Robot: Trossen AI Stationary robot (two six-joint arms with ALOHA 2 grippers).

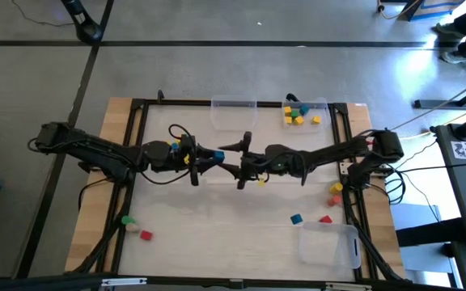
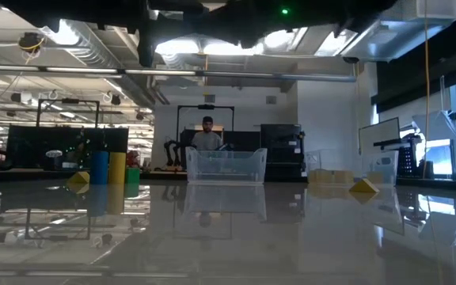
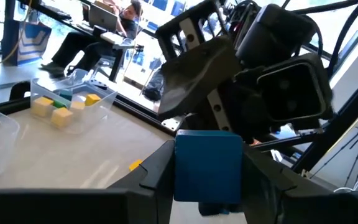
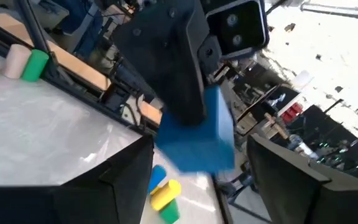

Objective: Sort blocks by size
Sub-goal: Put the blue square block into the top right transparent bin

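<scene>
Left claw (image 1: 213,153), raised over the middle of the tabletop (image 1: 217,218), clamped on a blue block (image 3: 208,165); block squeezed between the two dark fingers (image 3: 151,177), facing the other arm. Right claw (image 1: 235,158) just opposite, tip to tip with the left one, fingers (image 4: 114,180) spread wide on either side of that same blue block (image 4: 197,134), not closed on it. Beyond the right claw, toward the far edge, a clear bin (image 1: 306,115) with yellow, green and blue blocks (image 1: 295,115) inside. Behind the right claw, near its arm's base, loose blocks on the tabletop: yellow (image 1: 336,187), orange (image 1: 334,199), blue (image 1: 296,218), red (image 1: 325,219). Behind the left claw, by the near-left corner, a green (image 1: 126,220) and a tan (image 1: 133,229) cylinder and a red block (image 1: 146,235).
</scene>
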